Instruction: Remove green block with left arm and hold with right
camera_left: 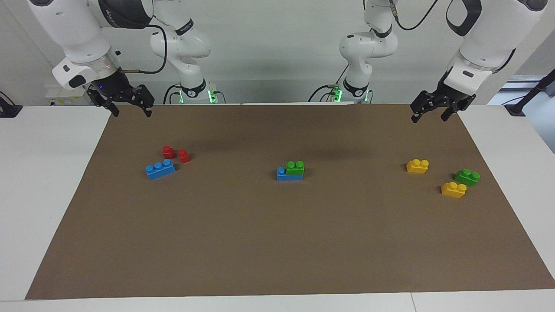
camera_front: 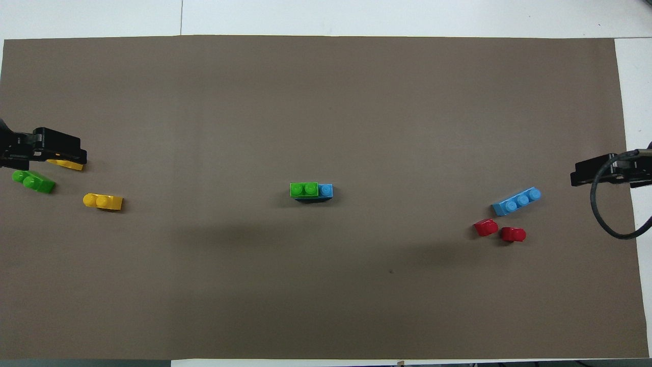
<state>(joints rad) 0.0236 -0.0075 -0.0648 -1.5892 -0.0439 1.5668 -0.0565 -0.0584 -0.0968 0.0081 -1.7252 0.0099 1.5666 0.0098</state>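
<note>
A green block (camera_left: pixel 295 168) sits on one end of a blue brick (camera_left: pixel 282 175) in the middle of the brown mat; it also shows in the overhead view (camera_front: pixel 304 189), with the blue brick (camera_front: pixel 326 190) under it. A second green block (camera_left: pixel 467 177) lies loose toward the left arm's end (camera_front: pixel 33 181). My left gripper (camera_left: pixel 429 118) hangs open and empty, high over the mat's edge at its own end (camera_front: pixel 56 150). My right gripper (camera_left: pixel 132 113) hangs open and empty, high over the mat's edge at the other end (camera_front: pixel 586 176). Both arms wait.
Two yellow bricks (camera_left: pixel 417 166) (camera_left: pixel 453 190) lie beside the loose green block; the left gripper partly covers one in the overhead view (camera_front: pixel 66 164). A loose blue three-stud brick (camera_left: pixel 160 169) and two red pieces (camera_left: pixel 168 151) (camera_left: pixel 184 156) lie toward the right arm's end.
</note>
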